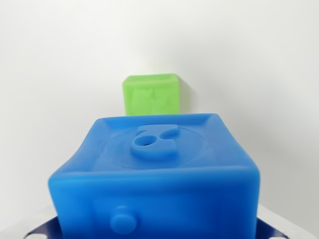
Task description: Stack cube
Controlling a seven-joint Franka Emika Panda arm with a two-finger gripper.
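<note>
A soft blue cube [159,169] fills the lower half of the wrist view, very close to the camera. Its top face has a raised, rounded shape with a hole in it, and its near face carries a small knob. My gripper [157,231] is shut on it. Only bits of the fingers [37,228] show at the bottom corners, and the cube's left side looks pinched in. A green cube [152,94] stands on the white surface behind the blue one, a little to the wrist view's left of its centre. The blue cube hides the green cube's base.
A plain white surface [259,64] and background surround both cubes. Nothing else is in view.
</note>
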